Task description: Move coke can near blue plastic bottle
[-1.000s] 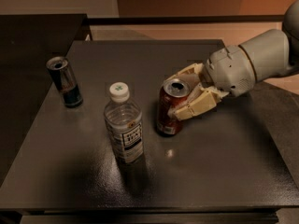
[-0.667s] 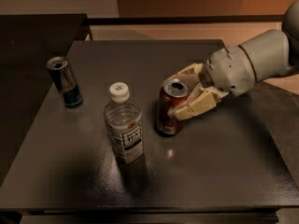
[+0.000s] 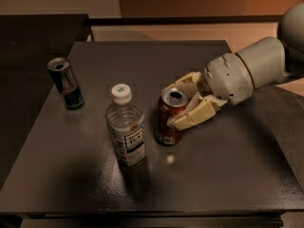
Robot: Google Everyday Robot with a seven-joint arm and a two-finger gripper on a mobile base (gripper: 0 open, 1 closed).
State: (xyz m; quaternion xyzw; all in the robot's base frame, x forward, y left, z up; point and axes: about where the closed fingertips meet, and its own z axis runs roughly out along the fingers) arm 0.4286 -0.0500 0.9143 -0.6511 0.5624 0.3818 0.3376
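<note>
While between jaws, one coke can (image 3: 167, 122)

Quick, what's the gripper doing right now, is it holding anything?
Gripper: closed on the coke can, one finger on each side of it, just right of the blue plastic bottle.

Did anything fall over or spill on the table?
No. The coke can, blue plastic bottle and energy drink can all stand upright, and the gripper is closed around the coke can. The only odd bit is a small pale spot on the table near the coke can; I cannot tell what it is.
</note>
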